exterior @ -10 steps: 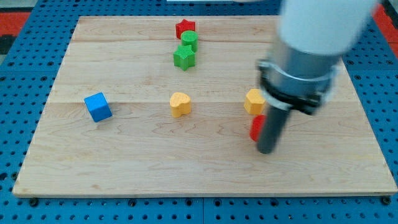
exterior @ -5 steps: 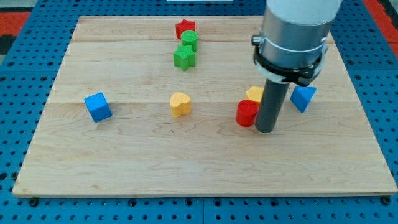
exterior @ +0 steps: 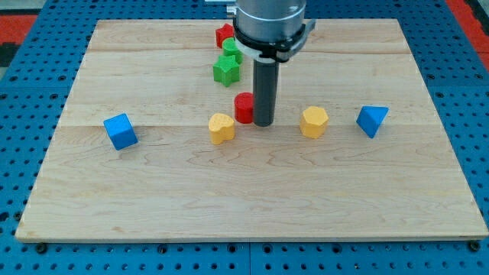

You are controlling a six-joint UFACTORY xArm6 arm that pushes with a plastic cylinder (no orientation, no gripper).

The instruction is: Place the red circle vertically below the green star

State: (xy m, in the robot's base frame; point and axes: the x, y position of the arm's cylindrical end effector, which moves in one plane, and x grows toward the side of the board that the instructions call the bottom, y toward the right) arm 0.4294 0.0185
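The red circle [exterior: 244, 108] sits near the board's middle, touching the left side of my rod. My tip [exterior: 263, 122] rests on the board just right of it. The green star [exterior: 225, 70] lies above and slightly left of the red circle. A green round block [exterior: 231, 50] and a red star [exterior: 224, 35] sit above the green star, partly hidden by the arm. The red circle is close to the yellow heart [exterior: 221, 127], which lies just below and to its left.
A blue cube [exterior: 120, 131] is at the view's left. A yellow hexagon [exterior: 313, 121] and a blue triangular block [exterior: 371, 120] lie to the right of my tip. The wooden board [exterior: 244, 198] sits on a blue pegboard.
My tip has moved left and up across the board, pushing the red circle from beside the yellow hexagon to just below the green star. The yellow hexagon and blue triangle are now uncovered.
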